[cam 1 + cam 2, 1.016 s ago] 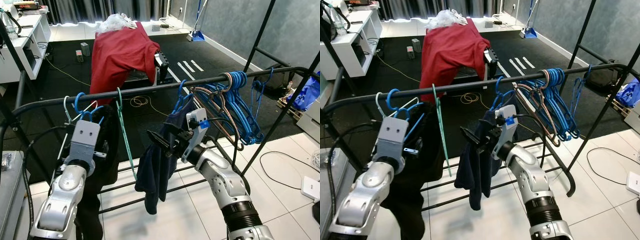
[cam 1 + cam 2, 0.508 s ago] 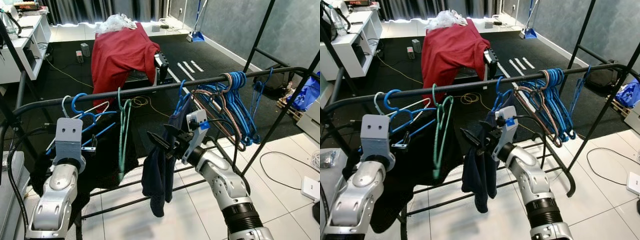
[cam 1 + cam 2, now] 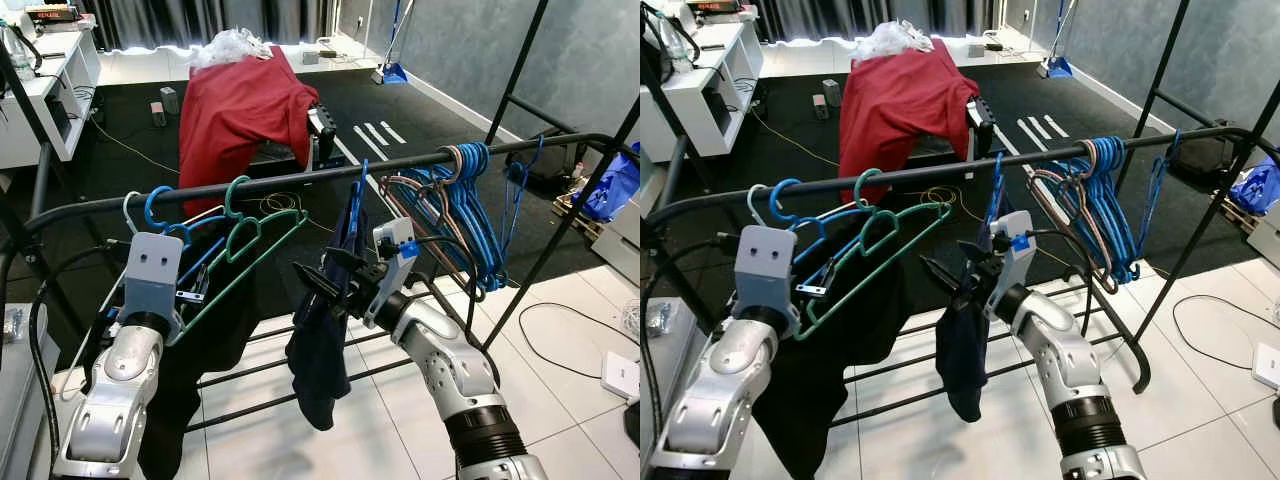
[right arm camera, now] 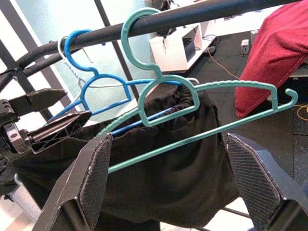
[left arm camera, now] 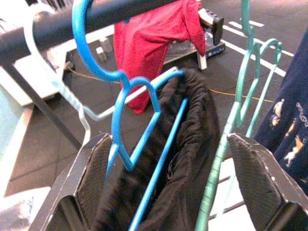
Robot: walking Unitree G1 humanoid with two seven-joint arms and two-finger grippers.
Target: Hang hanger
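Since the green hanger [image 3: 875, 255] already hooks on the black rail [image 3: 940, 172] at about 10 o'clock and looks light, stiff and thin, we would pinch its bottom bar with our wide-open, empty left gripper [image 3: 195, 296] or right gripper [image 3: 952, 278].

Black rail [image 3: 940, 172] runs across the rack, w/ a green hanger [image 3: 875, 248] hooked on it at left-centre, empty and tilted, low end toward the left pincer [image 3: 820, 285]. Left pincer sits just beside that low end, fingers apart. Blue hanger [image 3: 800, 215] next to it carries a black garment [image 3: 840, 330]. Right pincer [image 3: 950, 275] is at a navy garment [image 3: 965, 350] hanging mid-rail, fingers spread. Bunch of blue hangers [image 3: 1105, 200] further right on the rail. Behind, red cloth [image 3: 905, 100] is draped over something on the dark floor; white table [image 3: 700, 70] at far left.
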